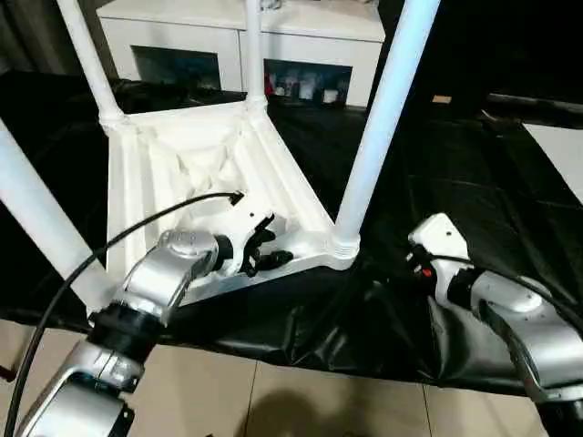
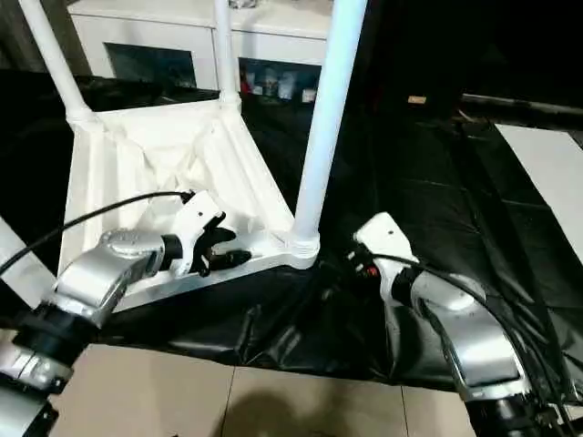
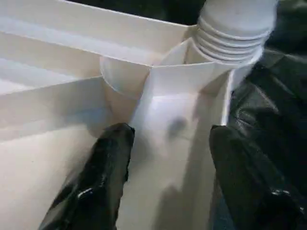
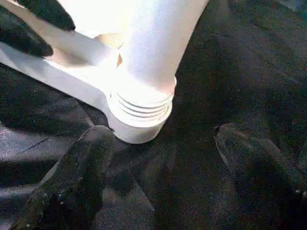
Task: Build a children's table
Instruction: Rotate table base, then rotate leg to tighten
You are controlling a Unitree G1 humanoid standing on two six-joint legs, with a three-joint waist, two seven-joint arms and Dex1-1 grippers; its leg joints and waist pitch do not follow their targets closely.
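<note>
Children's table [image 1: 196,168] upside down, legs [image 1: 383,123] pointing up, my left gripper [image 1: 260,248] parted astride its near rim (about 9 o'clock of the near corner leg), my right gripper [image 4: 160,167] wide open, empty.

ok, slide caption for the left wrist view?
Open left gripper straddling the tabletop rim beside a seated leg.

A dark sheet, a cupboard and a tiled floor

A shiny black plastic sheet [image 1: 428,182] lies crinkled over the ground. A white cabinet with glass doors [image 1: 301,41] stands at the back, with small colourful things [image 1: 305,86] behind the glass. Pale beige floor tiles [image 1: 301,401] show at the near edge of the sheet.
</note>
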